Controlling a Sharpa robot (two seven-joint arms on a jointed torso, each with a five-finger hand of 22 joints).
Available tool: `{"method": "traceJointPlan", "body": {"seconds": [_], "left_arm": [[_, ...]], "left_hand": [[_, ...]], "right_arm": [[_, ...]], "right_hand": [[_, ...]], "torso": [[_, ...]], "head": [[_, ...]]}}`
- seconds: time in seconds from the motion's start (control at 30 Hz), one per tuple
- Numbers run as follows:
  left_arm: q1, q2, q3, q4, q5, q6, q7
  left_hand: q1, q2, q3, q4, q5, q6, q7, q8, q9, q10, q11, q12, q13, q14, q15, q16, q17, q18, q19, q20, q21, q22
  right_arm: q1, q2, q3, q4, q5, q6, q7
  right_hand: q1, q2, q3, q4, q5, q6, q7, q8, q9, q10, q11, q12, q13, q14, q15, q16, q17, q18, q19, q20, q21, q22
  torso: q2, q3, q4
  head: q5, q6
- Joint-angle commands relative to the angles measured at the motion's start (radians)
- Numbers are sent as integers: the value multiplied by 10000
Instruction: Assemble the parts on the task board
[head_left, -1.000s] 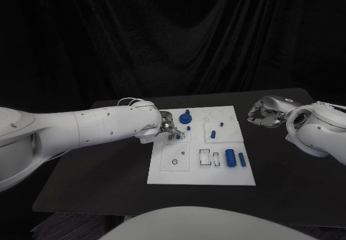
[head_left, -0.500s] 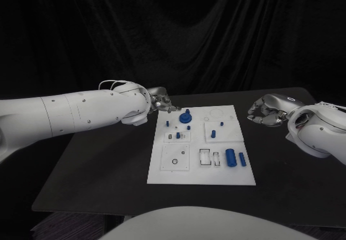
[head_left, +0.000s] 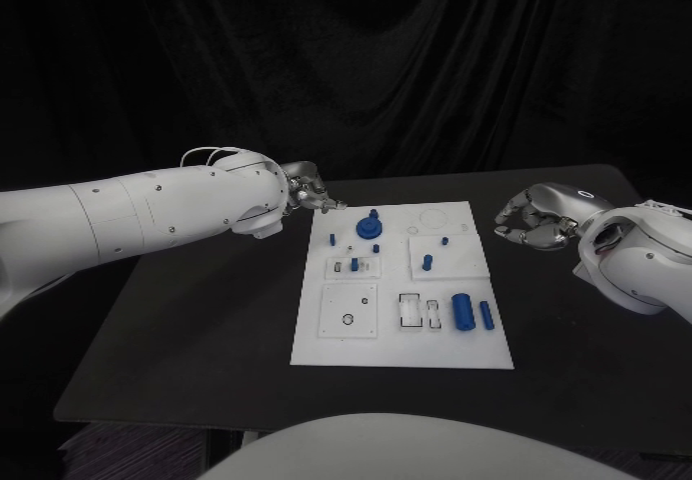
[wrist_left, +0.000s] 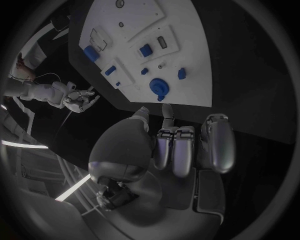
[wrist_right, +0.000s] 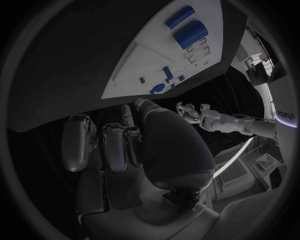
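Observation:
The white task board (head_left: 404, 340) lies mid-table. On its far half stand a round blue piece with a knob (head_left: 369, 228) and several small blue pegs, one of them (head_left: 427, 263) right of centre. A thick blue cylinder (head_left: 462, 312) and a thin blue rod (head_left: 485, 315) lie near its right edge. My left hand (head_left: 307, 190) hovers off the board's far left corner and holds nothing, its fingers closed. In the left wrist view that hand (wrist_left: 178, 145) points toward the round piece (wrist_left: 159, 87). Off the board's right edge, my right hand (head_left: 531, 222) is curled in on nothing.
Black table (head_left: 188, 340) surrounds the board, with bare room on the left and at the front. A black curtain hangs behind. The near left of the board carries a square plate with a small ring (head_left: 348, 321), and rectangular slots (head_left: 411, 313) sit beside the cylinder.
My left hand has lifted off the board's left middle and drawn back past its far left corner. A small blue peg shows where the hand was. The right hand stays put.

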Motion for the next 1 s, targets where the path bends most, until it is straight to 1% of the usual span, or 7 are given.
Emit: {"method": "traceJointPlan", "body": {"seconds": [0.03,0.17,0.27,0.47,0.67,0.9,1.0], "left_arm": [[41,80,11,-151,174,760,-392],[37,222,10,-401,179,1033,-500],[33,295,10,-499,180,1132,-523],[28,407,10,-637,181,1281,-589],[14,521,10,-791,181,1506,-685],[-41,692,10,-1002,181,1593,-677],[-75,734,10,-1056,181,1558,-682]], "left_hand": [[40,1,-99,43,-111,16,33,-72,-26,1038,10,-43,2631,1039,19,26,2633,-193,373,-17,33,1877],[128,-19,-131,-1,-188,69,22,-86,-51,1038,6,-43,2631,1039,19,26,2633,-191,369,-13,29,1874],[136,-21,-135,-5,-196,74,22,-87,-53,1038,5,-43,2631,1039,18,26,2633,-190,369,-13,28,1874],[138,-24,-147,-5,-221,89,23,-88,-57,1038,5,-43,2631,1039,18,26,2633,-193,372,-13,40,1877],[130,-22,-160,4,-239,102,23,-89,-62,1038,5,-43,2631,1039,17,26,2633,-193,372,-13,42,1878],[89,-7,-205,43,-287,126,25,-103,-80,1038,5,-43,2631,1039,17,26,2633,-187,364,-12,16,1870],[173,31,-199,2,-210,100,28,-164,-127,1038,5,-43,2631,1039,17,26,2633,-180,353,-12,-13,1861]], "right_arm": [[53,-69,10,79,-21,-224,45],[81,-100,10,110,40,-184,39],[93,-101,10,123,57,-156,32],[114,-88,10,126,72,-63,-1],[125,-53,10,99,76,80,-75],[135,-16,10,84,77,172,-122],[136,-11,10,96,77,177,-121]], "right_hand": [[54,-42,37,45,38,62,-6,38,6,289,-10,-33,1688,503,-34,-14,358,44,109,30,54,1846],[56,-40,39,46,39,63,-7,39,6,279,-12,-39,1676,499,-35,-22,342,44,108,29,53,1846],[60,-32,45,47,41,64,-9,40,6,281,-13,-38,1678,499,-35,-22,342,47,103,29,39,1842],[63,-22,51,49,42,67,-10,42,6,270,-15,-45,1665,495,-36,-30,327,47,102,29,40,1842],[61,-16,54,54,42,68,-11,43,6,272,-16,-45,1666,494,-37,-31,324,49,99,29,33,1840],[57,-7,59,63,41,65,-10,42,5,243,-16,-62,1633,491,-38,-36,316,54,89,28,8,1833],[56,-4,60,65,41,64,-10,41,5,218,-16,-78,1603,485,-38,-48,293,59,81,28,-11,1828]], "torso": [[150,-20,49],[245,-38,73],[287,-46,64],[360,-38,58],[353,-42,67],[356,-52,60],[359,-52,58]], "head": [[65,-1],[20,-1],[18,-1],[31,-1],[95,-1],[56,-1],[34,-1]]}}
